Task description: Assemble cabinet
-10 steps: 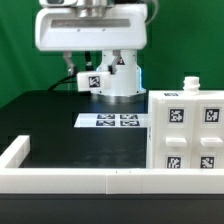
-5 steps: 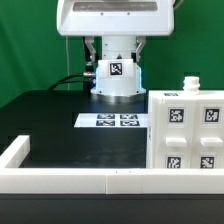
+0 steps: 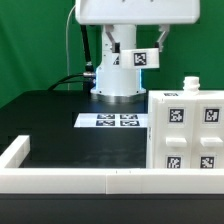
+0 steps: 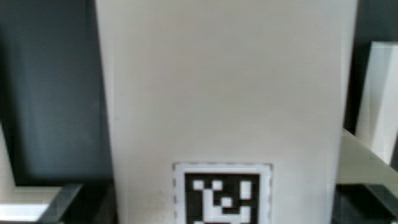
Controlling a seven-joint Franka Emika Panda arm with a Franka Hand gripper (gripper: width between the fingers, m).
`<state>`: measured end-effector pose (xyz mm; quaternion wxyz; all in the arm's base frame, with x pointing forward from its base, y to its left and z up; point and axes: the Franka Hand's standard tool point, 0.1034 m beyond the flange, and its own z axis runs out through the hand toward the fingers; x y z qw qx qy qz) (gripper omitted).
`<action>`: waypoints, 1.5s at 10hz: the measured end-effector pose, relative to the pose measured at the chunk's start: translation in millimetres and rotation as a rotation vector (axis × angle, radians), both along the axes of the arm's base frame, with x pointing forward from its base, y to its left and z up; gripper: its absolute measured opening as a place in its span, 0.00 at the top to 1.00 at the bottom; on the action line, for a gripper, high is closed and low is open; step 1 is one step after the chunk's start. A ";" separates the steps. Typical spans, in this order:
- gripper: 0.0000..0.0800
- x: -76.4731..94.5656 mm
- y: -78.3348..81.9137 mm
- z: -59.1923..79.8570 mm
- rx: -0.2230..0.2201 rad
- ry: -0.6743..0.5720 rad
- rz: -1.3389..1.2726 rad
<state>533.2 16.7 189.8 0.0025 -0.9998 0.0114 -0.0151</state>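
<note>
A: Standing on the black worktop (image 3: 50, 120) at four o'clock in the exterior view is the white cabinet (image 3: 185, 135), upright, tags facing the camera.
B: And the marker board (image 3: 113, 121)?
A: Flat, at the cabinet's ten o'clock, close by.
B: Jaws?
A: Partly open, with a white tagged block held between them.

**Bright, even light on my worktop (image 3: 60, 115); my wrist camera shoots soft.**
In the exterior view the light seems to fall from above. The cabinet (image 3: 185, 130) glows white, its top faces close to washed out, and shadows on the dark worktop are soft. The marker board (image 3: 117, 121) reads fairly sharp. At my wrist, a white panel (image 4: 222, 90) fills the frame out of focus, its tag (image 4: 222, 195) is smeared, and the edges are dim.
</note>
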 end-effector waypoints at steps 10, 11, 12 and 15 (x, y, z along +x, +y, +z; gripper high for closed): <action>0.30 36.6 37.4 -6.3 -0.008 0.007 0.038; 0.30 42.9 39.8 -5.9 -0.010 0.015 0.045; 0.30 62.0 44.3 -3.4 -0.014 0.019 0.068; 0.30 77.0 49.0 -7.6 -0.016 0.013 0.068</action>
